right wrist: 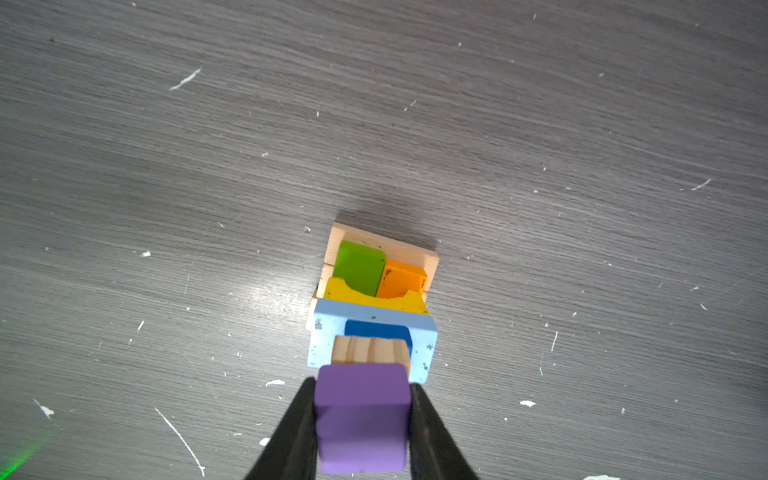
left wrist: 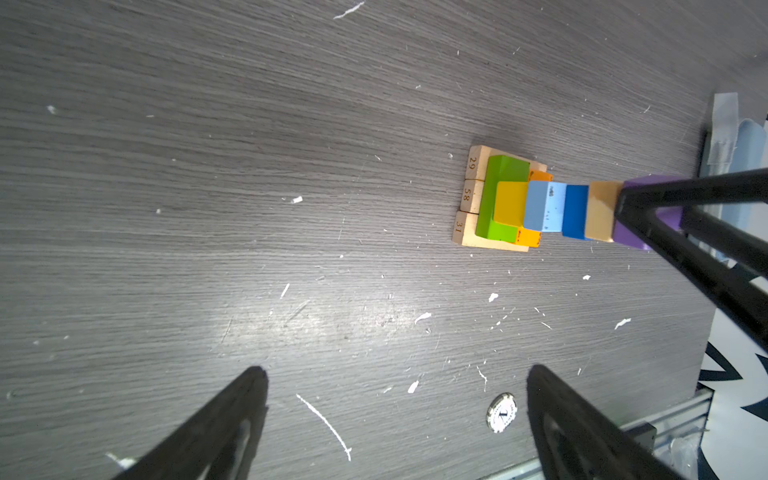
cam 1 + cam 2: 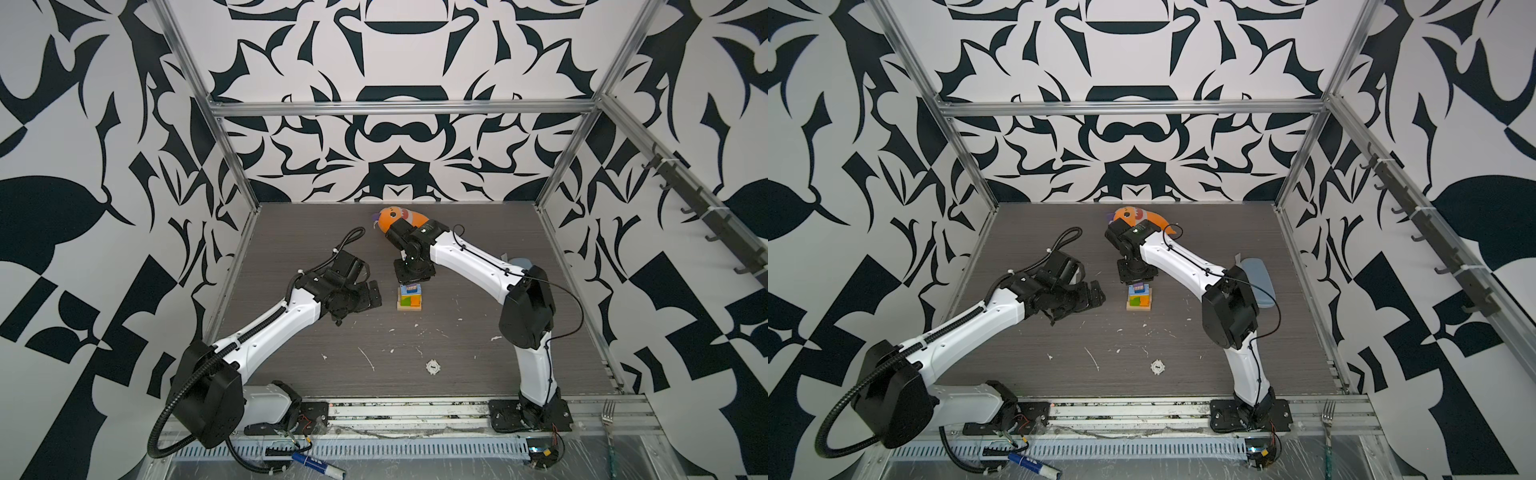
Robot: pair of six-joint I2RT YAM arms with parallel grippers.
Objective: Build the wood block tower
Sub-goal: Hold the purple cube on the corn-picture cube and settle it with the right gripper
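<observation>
The wood block tower (image 3: 409, 298) (image 3: 1139, 297) stands mid-table. Its base is tan bars (image 2: 467, 195), then a green (image 1: 359, 268) and an orange brick (image 1: 403, 278), a yellow brick (image 2: 509, 203), a light-blue brick (image 1: 328, 332), a blue cube (image 2: 575, 212) and a tan cube (image 1: 370, 351). On top sits a purple cube (image 1: 361, 419), and my right gripper (image 1: 362, 385) (image 3: 411, 280) is shut on it from above, a finger against each side. My left gripper (image 2: 397, 370) (image 3: 374, 294) hangs open and empty just left of the tower.
An orange plush fish (image 3: 397, 217) lies behind the right arm near the back wall. A white round chip (image 3: 432, 367) (image 2: 502, 412) lies toward the front. A grey-blue pouch (image 3: 1260, 282) sits at the right. A fork (image 3: 607, 413) and a marker (image 3: 316, 462) lie on the front rail.
</observation>
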